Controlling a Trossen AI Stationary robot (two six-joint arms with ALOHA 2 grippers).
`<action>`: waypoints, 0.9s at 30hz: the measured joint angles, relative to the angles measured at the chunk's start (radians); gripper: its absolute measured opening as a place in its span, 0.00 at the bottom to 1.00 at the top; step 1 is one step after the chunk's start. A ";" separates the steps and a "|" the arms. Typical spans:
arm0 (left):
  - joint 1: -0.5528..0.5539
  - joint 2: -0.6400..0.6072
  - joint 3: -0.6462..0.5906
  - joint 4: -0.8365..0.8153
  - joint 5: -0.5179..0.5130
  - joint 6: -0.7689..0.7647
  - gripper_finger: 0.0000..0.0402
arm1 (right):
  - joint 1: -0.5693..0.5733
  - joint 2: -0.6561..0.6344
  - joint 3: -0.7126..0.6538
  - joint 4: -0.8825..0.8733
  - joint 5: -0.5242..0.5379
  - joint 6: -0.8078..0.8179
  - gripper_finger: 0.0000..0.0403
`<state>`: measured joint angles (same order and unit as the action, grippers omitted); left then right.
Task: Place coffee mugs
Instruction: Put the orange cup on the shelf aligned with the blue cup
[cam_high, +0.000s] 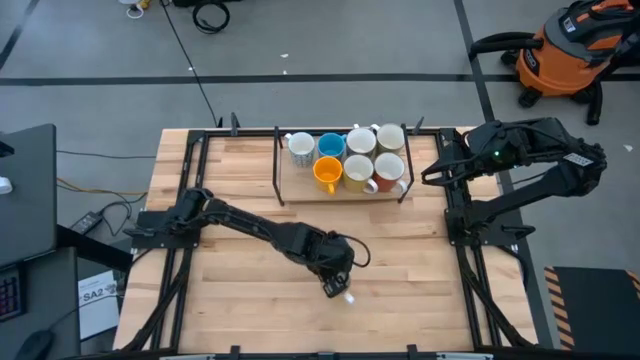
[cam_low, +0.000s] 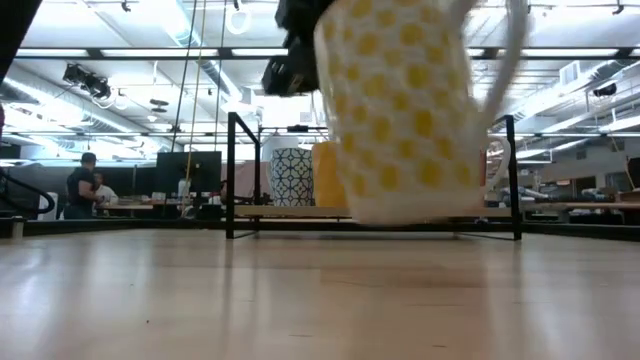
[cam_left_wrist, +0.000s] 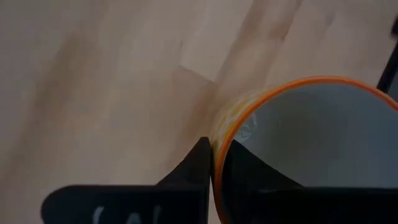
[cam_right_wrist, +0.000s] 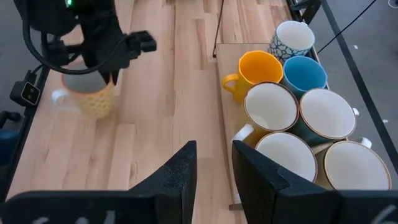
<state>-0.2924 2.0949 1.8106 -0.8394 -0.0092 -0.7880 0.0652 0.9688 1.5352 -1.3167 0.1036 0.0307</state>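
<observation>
Yellow-dotted mug (cam_low: 400, 105) hangs above the table (cam_low: 300, 300), low view.

2 black, matte, jointed arms are seen. A looped black cable is carried beside the left hand (cam_high: 338, 278). A green LED is lit on the right arm's wrist. Flat, dark, wedge-shaped fingers (cam_right_wrist: 177, 174) are shown on the right hand (cam_right_wrist: 214, 171).
</observation>
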 joint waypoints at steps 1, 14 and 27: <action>0.009 0.000 0.027 -0.038 0.001 0.049 0.07 | 0.000 0.000 0.000 0.000 0.000 0.000 0.27; 0.166 -0.002 0.410 -0.482 -0.075 0.768 0.08 | 0.000 0.000 0.000 0.000 0.000 0.000 0.27; 0.379 -0.003 0.456 -0.714 -0.211 0.962 0.08 | 0.000 0.000 0.000 0.005 0.004 -0.010 0.27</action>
<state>0.0869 2.0922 2.2671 -1.5539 -0.2206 0.1743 0.0654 0.9688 1.5352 -1.3116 0.1078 0.0207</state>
